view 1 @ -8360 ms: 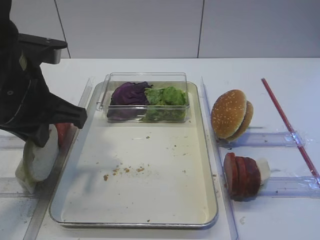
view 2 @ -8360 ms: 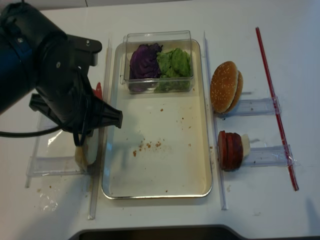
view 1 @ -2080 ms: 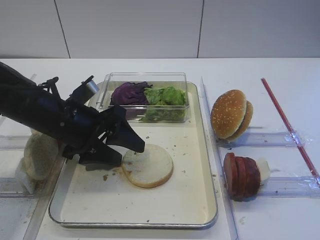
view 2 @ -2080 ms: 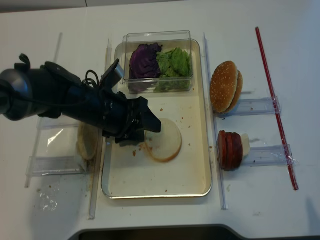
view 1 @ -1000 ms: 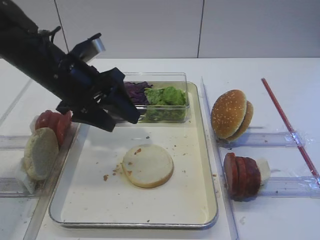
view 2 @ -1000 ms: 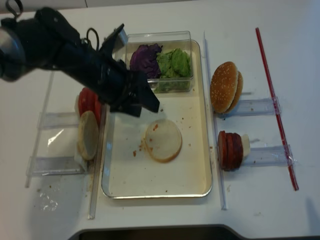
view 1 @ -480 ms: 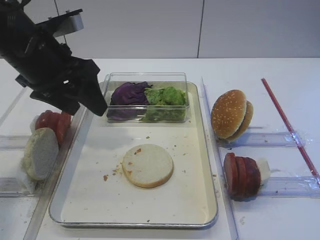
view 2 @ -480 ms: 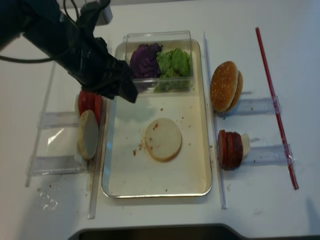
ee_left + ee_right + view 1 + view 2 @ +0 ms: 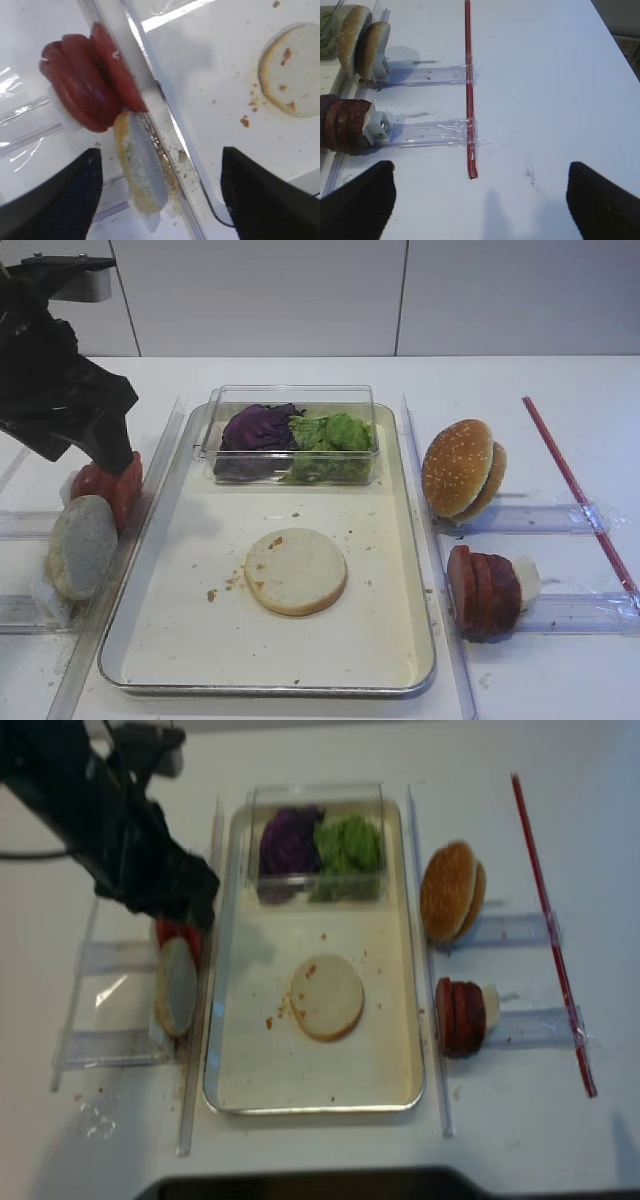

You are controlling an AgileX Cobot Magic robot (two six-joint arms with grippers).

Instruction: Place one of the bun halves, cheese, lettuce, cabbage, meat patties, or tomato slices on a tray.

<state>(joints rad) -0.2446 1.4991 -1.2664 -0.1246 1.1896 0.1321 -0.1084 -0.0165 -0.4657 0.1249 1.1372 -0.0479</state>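
One pale bun half (image 9: 296, 571) lies flat in the middle of the metal tray (image 9: 200, 640), free of any gripper. A second bun half (image 9: 142, 165) stands on edge in the left rack beside the tomato slices (image 9: 85, 85). My left gripper (image 9: 160, 200) hangs open and empty above these two, left of the tray. Purple cabbage (image 9: 258, 427) and green lettuce (image 9: 330, 435) share a clear box at the tray's far end. Meat patties (image 9: 483, 590) stand in a rack on the right. My right gripper (image 9: 480, 205) is open over bare table. Cheese is out of view.
A sesame-seeded bun (image 9: 460, 468) leans in the far right rack. A long red strip (image 9: 580, 495) runs along the right side of the table, taped across both clear rails. Crumbs (image 9: 240, 582) lie on the tray left of the flat bun half.
My left gripper has drawn back up and to the left, from over the tray to above the left rack. The bun half it let go of stays flat on the tray.
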